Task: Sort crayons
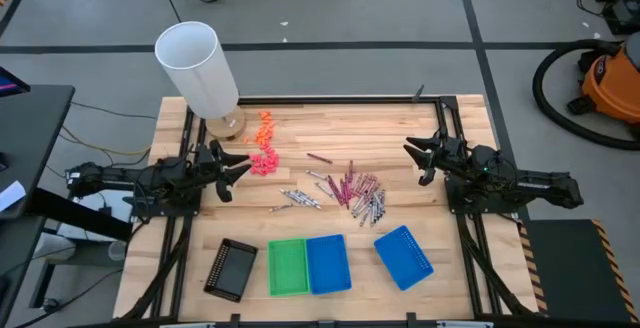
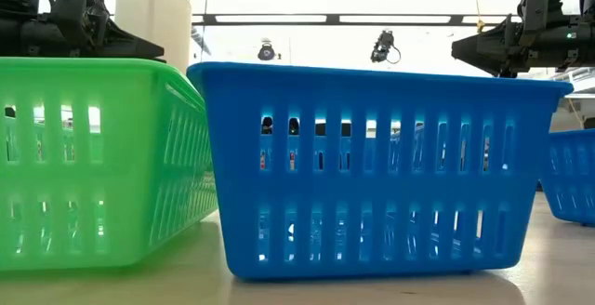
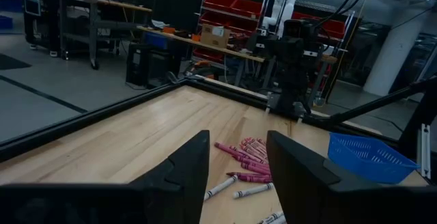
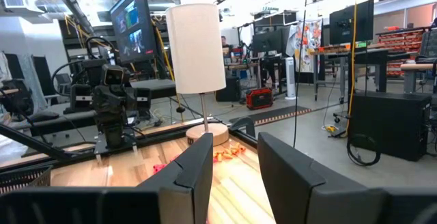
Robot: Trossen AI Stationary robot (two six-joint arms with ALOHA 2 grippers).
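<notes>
A heap of short thin crayons (image 1: 352,190), magenta-pink, silver-grey and dark, lies flat on the wooden table's middle; it also shows in the left wrist view (image 3: 244,161). My left gripper (image 1: 243,165) is open and empty above the table's left side, left of the heap. My right gripper (image 1: 412,160) is open and empty above the table's right side, right of the heap. In the wrist views the left fingers (image 3: 184,169) and the right fingers (image 4: 194,166) stand apart with nothing between them.
A lamp with a white shade (image 1: 198,66) stands at the far left, with chunky orange and pink bits (image 1: 263,146) beside it. Along the near edge lie a black tray (image 1: 231,268), a green tray (image 1: 287,265), a blue tray (image 1: 328,263) and a second blue tray (image 1: 403,256).
</notes>
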